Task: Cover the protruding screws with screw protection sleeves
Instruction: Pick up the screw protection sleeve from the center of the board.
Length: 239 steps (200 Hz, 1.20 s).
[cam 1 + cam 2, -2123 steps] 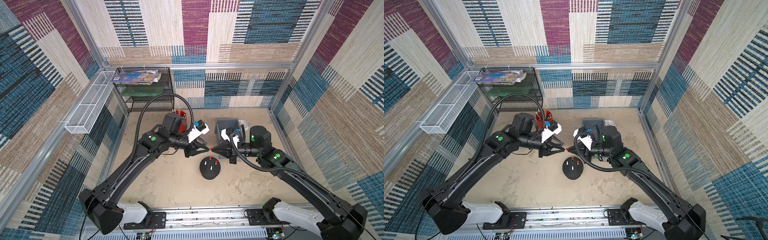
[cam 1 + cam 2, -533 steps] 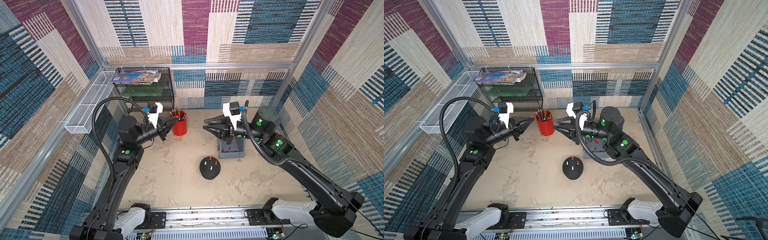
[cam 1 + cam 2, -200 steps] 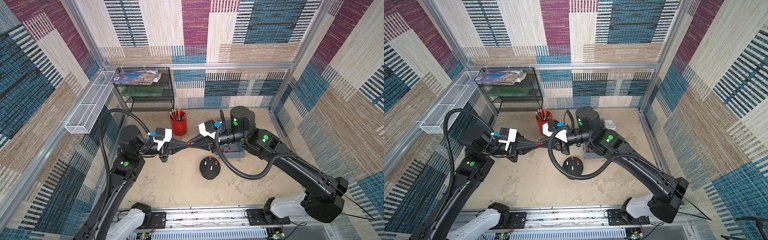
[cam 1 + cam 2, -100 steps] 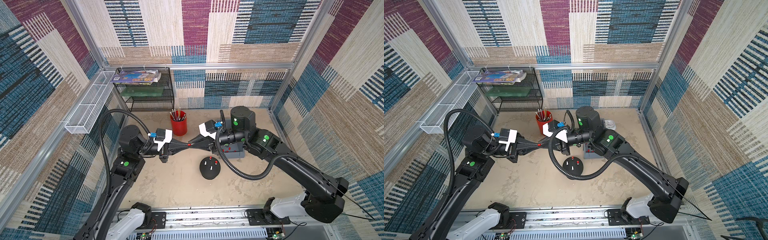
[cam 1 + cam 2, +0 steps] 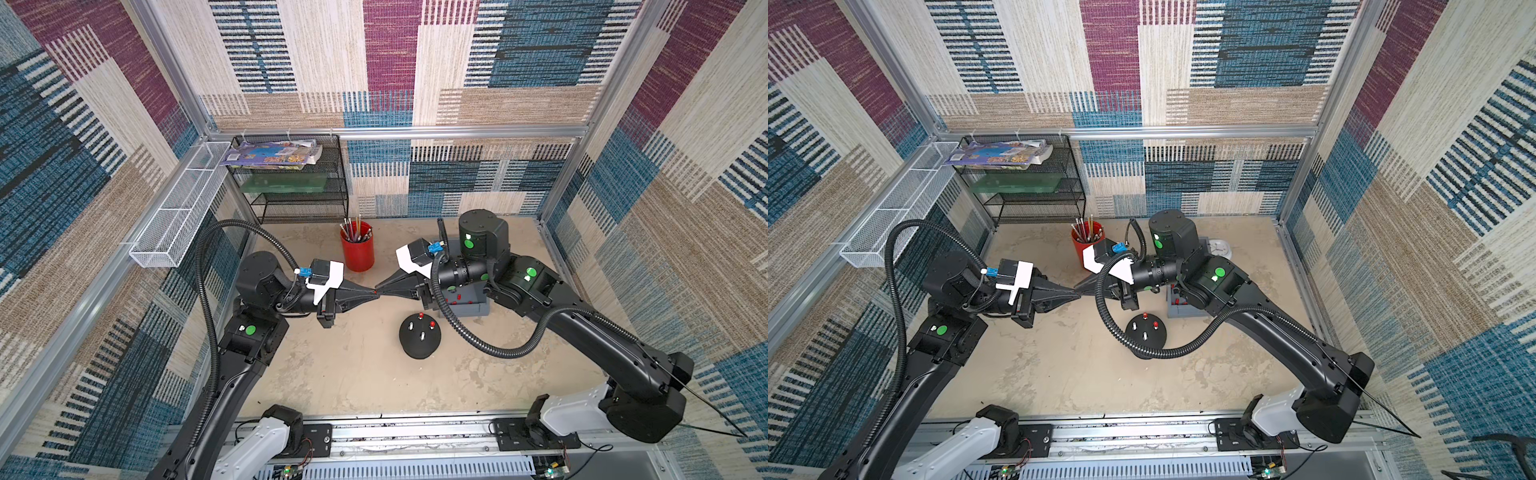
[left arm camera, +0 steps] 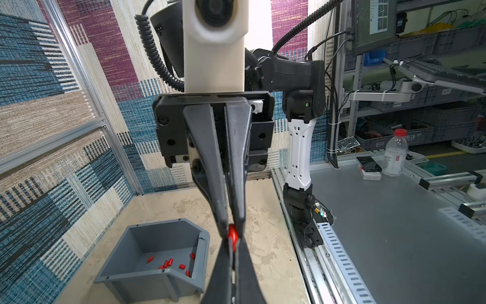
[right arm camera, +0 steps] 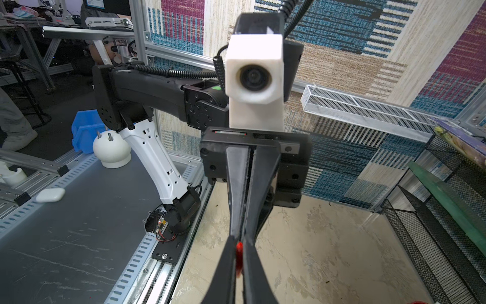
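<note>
The black dome [image 5: 419, 338] stands on the floor mid-cell. Two of its protruding screws wear red sleeves [image 5: 432, 323]; two screws [image 5: 411, 326] are bare silvery studs. Left of and behind the dome, above the floor, my left gripper [image 5: 373, 292] and right gripper [image 5: 378, 291] meet tip to tip. One red sleeve [image 6: 232, 234] sits between both pairs of fingertips; the wrist views show the left gripper [image 6: 232, 243] and the right gripper [image 7: 238, 248] each shut on it. Several loose sleeves [image 6: 168, 263] lie in the grey bin [image 6: 163, 237], under the right arm.
A red cup [image 5: 357, 247] of pencils and brushes stands just behind the meeting grippers. A black wire shelf [image 5: 291, 187] fills the back left corner, with a white mesh basket [image 5: 178, 220] on the left wall. A white round object [image 5: 1219, 249] lies by the bin's back right corner.
The arms came together from apart and have held tip to tip for the last second. The right gripper's jaws have narrowed onto the sleeve. The left jaws stayed shut.
</note>
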Each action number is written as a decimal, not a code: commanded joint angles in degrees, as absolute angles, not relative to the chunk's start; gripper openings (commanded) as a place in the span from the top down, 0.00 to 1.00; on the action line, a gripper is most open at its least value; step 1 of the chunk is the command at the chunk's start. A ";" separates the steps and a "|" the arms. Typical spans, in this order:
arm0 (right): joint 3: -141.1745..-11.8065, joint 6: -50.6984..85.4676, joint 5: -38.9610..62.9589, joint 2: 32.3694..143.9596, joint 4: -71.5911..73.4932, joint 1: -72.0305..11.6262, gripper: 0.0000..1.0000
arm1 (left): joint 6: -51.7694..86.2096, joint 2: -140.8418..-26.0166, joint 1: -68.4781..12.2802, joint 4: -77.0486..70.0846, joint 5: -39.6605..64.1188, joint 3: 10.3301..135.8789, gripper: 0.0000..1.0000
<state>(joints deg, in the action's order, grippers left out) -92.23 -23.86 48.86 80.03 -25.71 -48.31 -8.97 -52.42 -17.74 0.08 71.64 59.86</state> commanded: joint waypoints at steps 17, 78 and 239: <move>-92.92 -24.98 48.00 80.54 -28.06 -48.69 0.87 | -9.28 -51.43 -17.77 -0.88 70.56 60.12 1.00; -93.41 -24.69 49.07 81.59 -29.16 -48.78 0.92 | -5.61 -50.51 -17.86 -5.76 71.03 59.17 1.00; -86.80 -18.65 43.39 75.24 -18.60 -49.25 1.00 | -12.85 -47.89 -17.75 3.23 59.10 58.23 0.73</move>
<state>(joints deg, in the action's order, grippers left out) -88.18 -21.63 44.80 76.84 -21.91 -49.84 -9.15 -48.10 -17.85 0.58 61.67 58.22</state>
